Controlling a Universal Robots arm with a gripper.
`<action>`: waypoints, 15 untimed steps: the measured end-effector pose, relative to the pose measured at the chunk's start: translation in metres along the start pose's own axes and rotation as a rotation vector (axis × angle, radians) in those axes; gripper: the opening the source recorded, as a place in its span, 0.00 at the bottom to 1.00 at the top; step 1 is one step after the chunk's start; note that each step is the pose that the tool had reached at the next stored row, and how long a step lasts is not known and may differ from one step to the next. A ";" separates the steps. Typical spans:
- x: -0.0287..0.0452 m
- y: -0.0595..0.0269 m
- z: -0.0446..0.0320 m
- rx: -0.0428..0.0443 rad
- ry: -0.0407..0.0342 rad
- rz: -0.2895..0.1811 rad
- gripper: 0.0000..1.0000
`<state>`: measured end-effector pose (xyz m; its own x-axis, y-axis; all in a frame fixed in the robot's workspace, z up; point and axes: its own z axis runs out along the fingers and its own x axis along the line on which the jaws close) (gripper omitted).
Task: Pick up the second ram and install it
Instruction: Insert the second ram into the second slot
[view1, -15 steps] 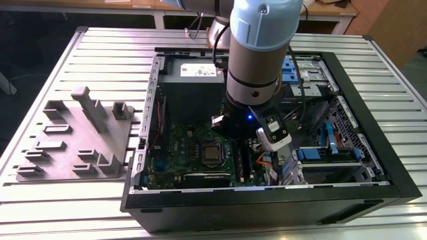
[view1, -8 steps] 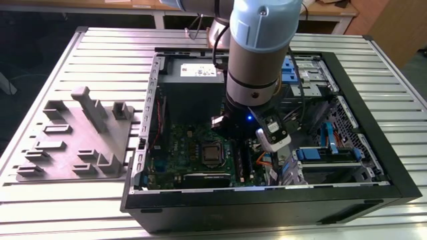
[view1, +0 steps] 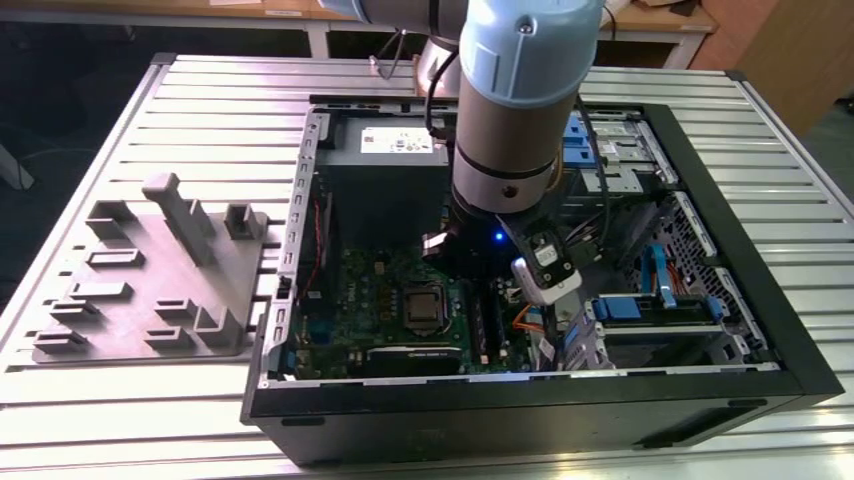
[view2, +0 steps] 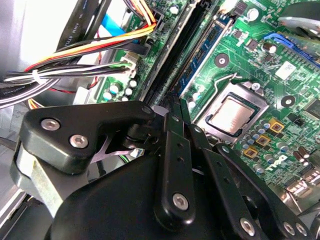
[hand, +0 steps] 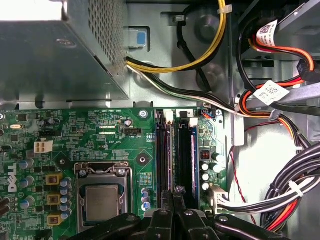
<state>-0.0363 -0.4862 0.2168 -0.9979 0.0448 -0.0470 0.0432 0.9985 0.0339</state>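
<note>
We list one desk (view1: 200, 100), its top made of pale grey ribbed metal slats running across the exterior view. On it, toward the exterior view's left, we record a grey moulded fixture tray (view1: 147, 280) with upright posts and blocks. Just beside it, toward the exterior view's right, lies an open black computer case (view1: 534, 420), side panel off.

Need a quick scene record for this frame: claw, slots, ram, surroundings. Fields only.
claw: fingers together, low over the memory slots, inside the PC case
memory: one seated stick in the slot on the cable side; the slot beside it looks dark
second ram: not between the fingers
motherboard: CPU socket beside the slots
outside the case: grey fixture tray, on the exterior view's left
</note>
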 end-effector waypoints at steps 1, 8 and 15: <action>0.0000 0.0000 0.0000 -0.0002 0.0000 0.000 0.08; 0.0000 0.0000 0.0000 -0.0122 0.0005 0.001 0.08; 0.0001 -0.0001 0.0004 -0.0143 0.0006 0.001 0.08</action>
<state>-0.0363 -0.4863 0.2164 -0.9979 0.0455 -0.0464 0.0432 0.9979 0.0482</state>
